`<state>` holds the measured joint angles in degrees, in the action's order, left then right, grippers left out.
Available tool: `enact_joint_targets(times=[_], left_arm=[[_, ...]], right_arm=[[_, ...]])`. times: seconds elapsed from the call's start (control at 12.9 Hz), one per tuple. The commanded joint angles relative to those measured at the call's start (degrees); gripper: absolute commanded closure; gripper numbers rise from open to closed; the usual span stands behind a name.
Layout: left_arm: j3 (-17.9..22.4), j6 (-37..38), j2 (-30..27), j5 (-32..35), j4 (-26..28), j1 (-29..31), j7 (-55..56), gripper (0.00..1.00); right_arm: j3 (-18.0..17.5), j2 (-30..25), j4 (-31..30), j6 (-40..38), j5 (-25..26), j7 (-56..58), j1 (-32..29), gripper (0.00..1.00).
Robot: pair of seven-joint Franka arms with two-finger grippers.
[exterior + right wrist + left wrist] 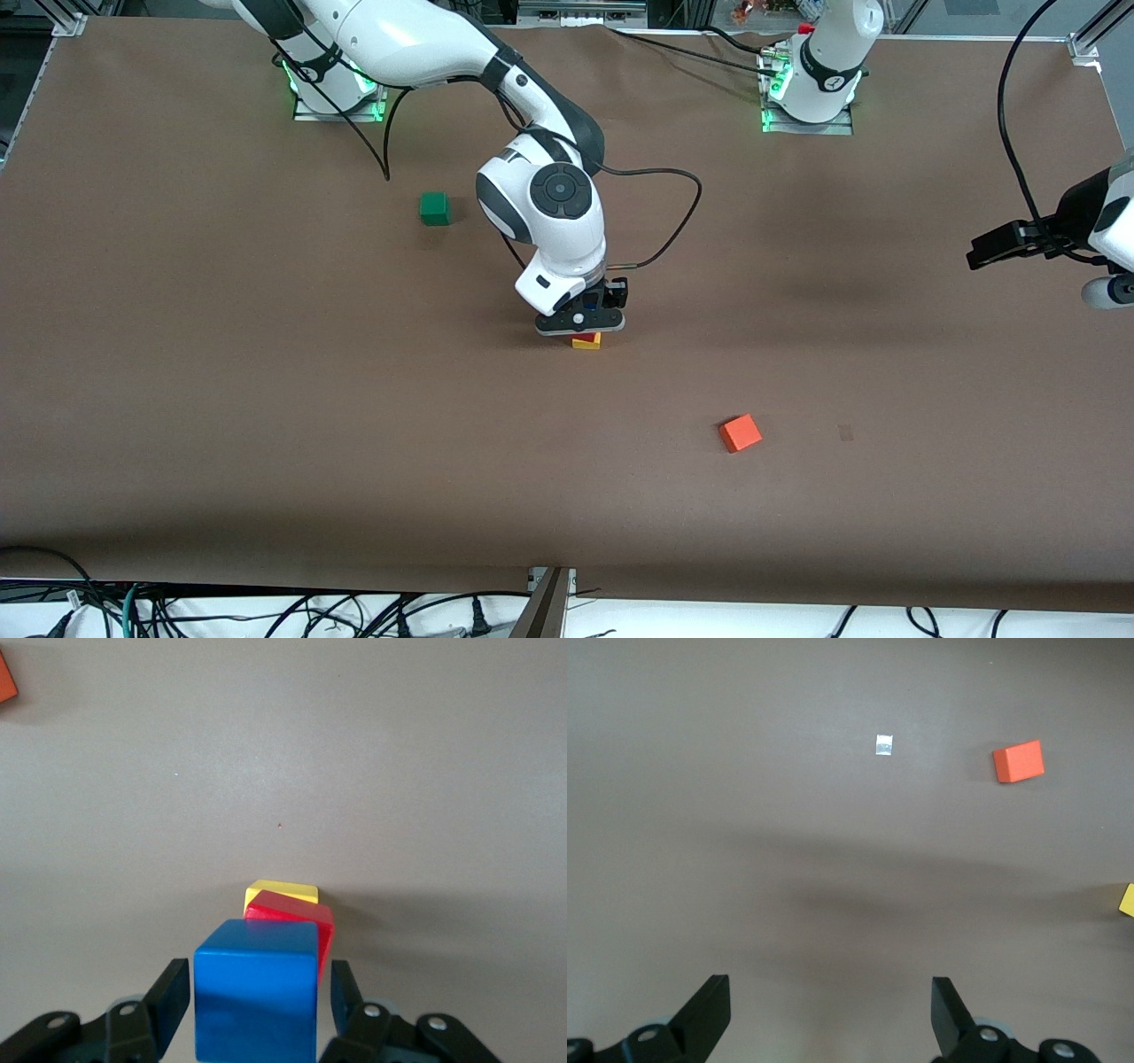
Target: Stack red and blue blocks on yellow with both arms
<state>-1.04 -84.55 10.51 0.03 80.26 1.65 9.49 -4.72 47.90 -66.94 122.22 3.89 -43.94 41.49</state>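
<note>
Now the right gripper (585,330) is low over the middle of the table, directly above the small stack, and in the right wrist view its two fingers (173,997) stand clear of the sides of the blue block (257,997). This block already sits on the red block (292,914). The red block lies on the yellow block (282,893), but it is turned a little against it, so the edges do not match. In the front view only a thin part of yellow and red shows under the gripper. The left gripper (831,1014) waits over the left arm's end of the table, its fingers spread wide with nothing between them. The orange cube (740,433) lies nearer to the front camera than the stack, and the green cube (434,208) lies farther, toward the right arm's end. I think the danger is in the release: because the red block is rotated, the blue one may sit off centre and tip. If a finger drags when opening, it could push the whole stack over.
</note>
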Motion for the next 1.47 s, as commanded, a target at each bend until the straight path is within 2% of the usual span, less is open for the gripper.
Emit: enact_joint_targets(times=[0.0, 0.31, 0.46, 0.54, 0.77, 0.93, 1.08, 1.39], left_arm=[[0.3, 0.6, 1.4, -0.6, -2.7, -0.3, -0.7, 0.0], [0.3, 0.6, 1.4, -0.6, -2.7, -0.2, -0.7, 0.0], [0.3, 0.7, 1.4, -0.6, -2.7, -0.2, -0.7, 0.0], [0.3, 0.7, 1.4, -0.6, -2.7, -0.3, -0.7, 0.0], [0.3, 0.6, 1.4, -0.6, -2.7, -0.3, -0.5, 0.0], [0.3, 0.6, 1.4, -0.6, -2.7, -0.3, -0.5, 0.0], [0.3, 0.7, 1.4, -0.6, -2.7, -0.3, -0.5, 0.0], [0.3, 0.6, 1.5, -0.6, -2.7, -0.3, -0.5, 0.0]], right_arm=[[0.4, 0.6, 1.6, -0.3, 0.4, -0.1, 0.5, 0.0], [0.6, -2.5, 1.7, -4.1, -0.1, 0.3, 0.0, 0.0], [0.9, -6.8, 1.5, -5.1, -0.8, 0.7, -1.7, 0.0], [0.8, -8.8, 1.4, -6.6, -1.9, 0.8, -4.0, 0.0], [0.9, -15.4, 1.3, -15.4, -9.8, 7.4, -9.6, 0.0], [0.9, -20.4, 0.4, -23.4, -11.8, 10.5, -13.5, 0.0], [2.6, -26.5, -3.7, -29.2, -13.1, 15.6, -15.4, 0.0], [9.1, -39.2, -15.6, -32.5, -13.1, 24.8, -15.4, 0.0]])
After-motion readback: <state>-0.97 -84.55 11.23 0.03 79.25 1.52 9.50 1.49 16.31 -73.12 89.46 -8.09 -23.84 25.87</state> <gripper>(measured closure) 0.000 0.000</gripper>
